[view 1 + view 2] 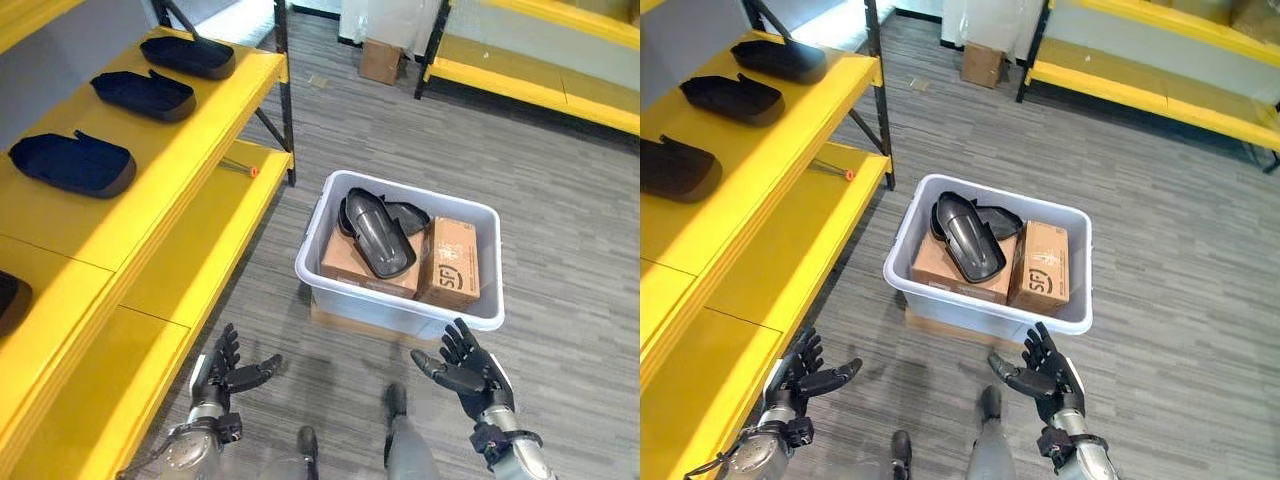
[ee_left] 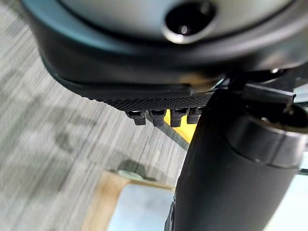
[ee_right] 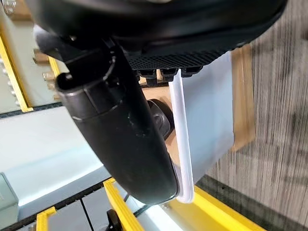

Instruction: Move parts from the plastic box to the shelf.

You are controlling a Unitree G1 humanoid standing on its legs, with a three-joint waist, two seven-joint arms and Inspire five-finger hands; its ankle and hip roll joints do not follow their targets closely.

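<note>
While both hands, left (image 1: 228,375) and right (image 1: 465,372), hover spread and empty at six o'clock, the box (image 1: 400,305) holds a black part (image 1: 378,235) atop cartons (image 1: 449,262); shelf (image 1: 150,190) at nine o'clock, grey carpet (image 1: 560,200).

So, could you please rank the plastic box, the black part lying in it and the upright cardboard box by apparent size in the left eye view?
1. Plastic box
2. Black part and upright cardboard box: these look alike, so I would not rank them.
</note>
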